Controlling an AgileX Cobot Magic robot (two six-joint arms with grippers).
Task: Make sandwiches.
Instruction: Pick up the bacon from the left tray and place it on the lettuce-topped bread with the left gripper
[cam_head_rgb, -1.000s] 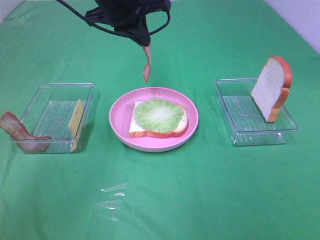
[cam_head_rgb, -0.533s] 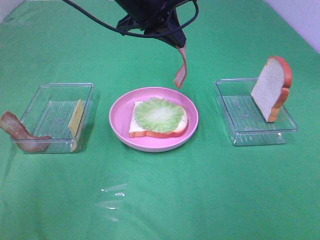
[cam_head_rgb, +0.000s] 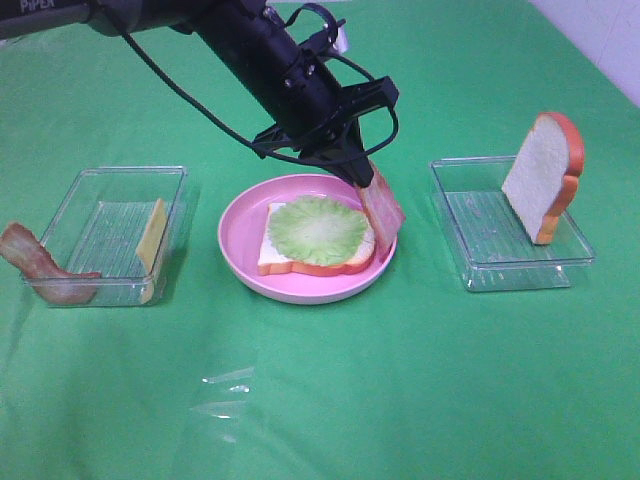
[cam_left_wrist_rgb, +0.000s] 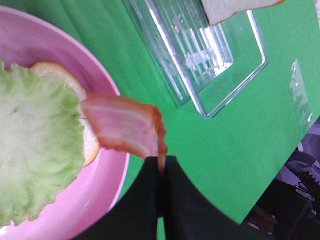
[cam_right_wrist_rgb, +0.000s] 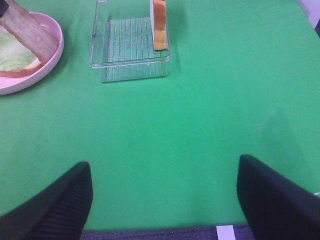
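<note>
1. The left gripper (cam_head_rgb: 366, 182) reached across from the left to the right side of the round pink plate (cam_head_rgb: 238, 238), with its jaws pressed together on the top end of a bacon strip (cam_head_rgb: 384, 210).
2. That bacon strip hung slanted from the black fingertips (cam_left_wrist_rgb: 150, 172). Its lower end lay at the right edge of the bread slice (cam_head_rgb: 290, 263) on the plate, just beside the lettuce leaf (cam_head_rgb: 320, 228), and seemed to touch the crust there.
3. The bread slice lay flat in the plate, with the lettuce leaf spread over most of its top.
4. The right gripper (cam_right_wrist_rgb: 164, 165) hovered above bare green cloth (cam_head_rgb: 400, 400) near the table's front. Its jaws stood wide apart with nothing between them, and it did not show in the high view.
5. A second bread slice (cam_head_rgb: 541, 175) stood upright on its edge in the clear right tray (cam_head_rgb: 470, 265), leaning at the tray's far right side.
6. In the clear left tray (cam_head_rgb: 100, 175), a cheese square (cam_head_rgb: 153, 238) stood on edge against the wall nearest the plate.
7. A second bacon strip (cam_head_rgb: 35, 262) draped over that tray's front left corner, with one end sticking up and out past the rim.
</note>
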